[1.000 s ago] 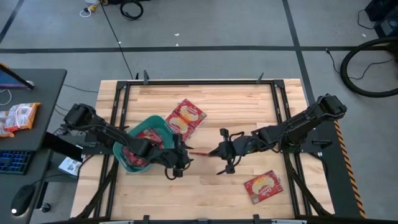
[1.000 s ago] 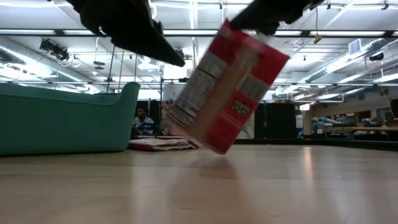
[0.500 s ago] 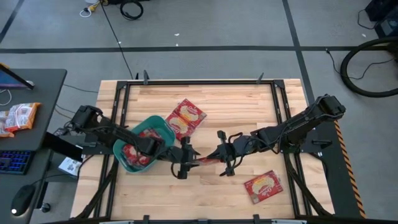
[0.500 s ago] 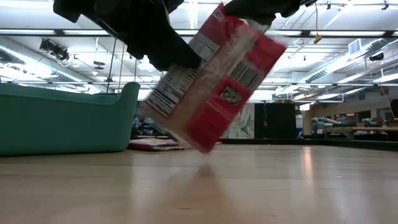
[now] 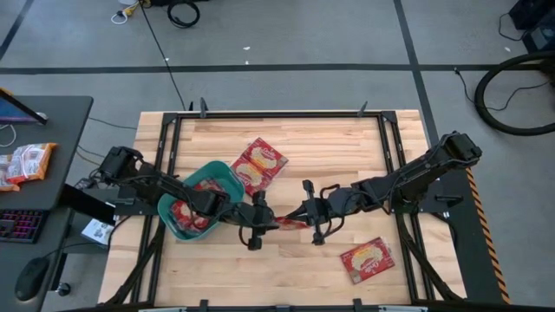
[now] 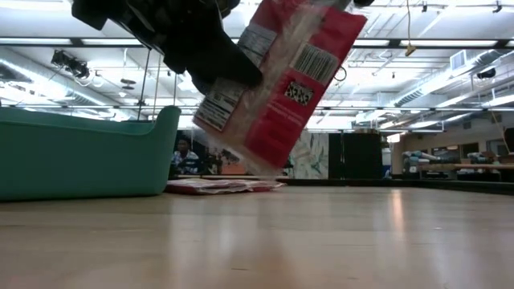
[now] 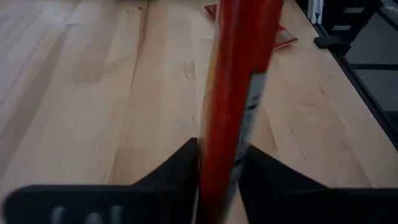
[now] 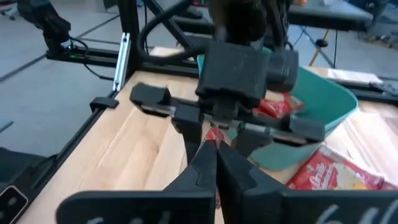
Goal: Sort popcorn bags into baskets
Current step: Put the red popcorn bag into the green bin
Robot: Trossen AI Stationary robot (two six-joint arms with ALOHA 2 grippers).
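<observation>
One red popcorn bag hangs above the table's middle, standing on edge and tilted in the low view. My left gripper is shut on its end nearer the basket. My right gripper is shut on the opposite end. The teal basket stands left of them with red packets lying inside. Two overlapping packets lie flat just beyond the basket, and another lies near the table's near right corner. My left gripper pinches the bag's lower, basket-side end between its two fingers, one on each flat face. It comes slanting down from the table's left. The bag is lifted clear, edge-on to this wrist camera. My right gripper pinches the bag's thin upper end between its two fingers, coming from the table's right and facing my left gripper. In the low view this end is the higher one, and the bag slants down from it.
The basket's wall rises at the left of the low view, with flat packets on the wood behind it. Bare wood lies under the held bag and toward the near edge. More packets sit on a side desk off the table.
My left gripper has moved toward the table's right, away from the basket, and come onto the bag's lower end, where it now holds. The bag, held by my right gripper throughout, has shifted slightly toward the basket and risen higher above the table, staying tilted.
</observation>
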